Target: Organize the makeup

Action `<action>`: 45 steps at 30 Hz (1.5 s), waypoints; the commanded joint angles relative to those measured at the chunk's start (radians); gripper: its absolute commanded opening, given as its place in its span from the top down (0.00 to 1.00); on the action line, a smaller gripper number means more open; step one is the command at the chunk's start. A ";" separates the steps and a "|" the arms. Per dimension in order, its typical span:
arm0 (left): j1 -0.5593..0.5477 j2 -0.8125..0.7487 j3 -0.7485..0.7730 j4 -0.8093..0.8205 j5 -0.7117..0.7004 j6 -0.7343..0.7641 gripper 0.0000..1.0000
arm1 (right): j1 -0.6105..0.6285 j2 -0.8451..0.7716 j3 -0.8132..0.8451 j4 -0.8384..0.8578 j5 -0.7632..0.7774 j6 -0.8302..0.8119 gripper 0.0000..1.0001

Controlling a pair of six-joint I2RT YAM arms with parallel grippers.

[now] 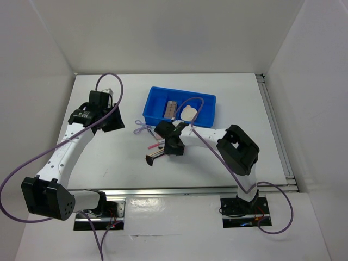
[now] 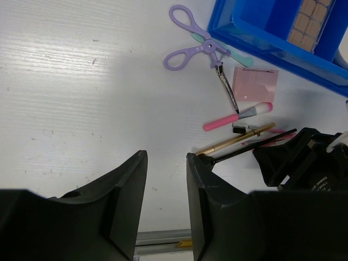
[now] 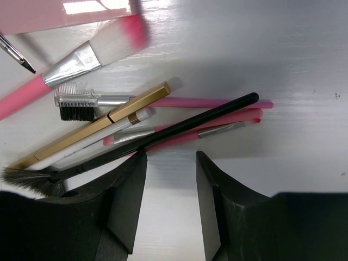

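The right jaws are hovering parted and empty over the black brush point(image 3: 206, 116), lying among pink sticks point(image 3: 217, 102) on the surface near the blue tray point(image 1: 148, 109). Better to be closing on one handle only. Left jaws are hanging released.

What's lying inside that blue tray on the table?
A brown-pink palette and a cream round puff lie in the blue tray. A purple cable loops over the puff's end, hiding some of the floor there.
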 commanded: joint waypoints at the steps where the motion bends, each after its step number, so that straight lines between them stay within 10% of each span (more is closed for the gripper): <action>1: 0.007 -0.010 0.008 0.016 0.022 0.003 0.52 | -0.020 -0.009 -0.021 -0.020 0.045 0.018 0.51; 38: 0.007 -0.028 -0.001 0.016 0.050 0.012 0.53 | -0.020 0.076 0.129 0.060 -0.032 0.000 0.51; 45: 0.007 -0.019 -0.001 0.016 0.050 0.022 0.53 | -0.020 0.099 0.132 0.032 -0.023 0.010 0.67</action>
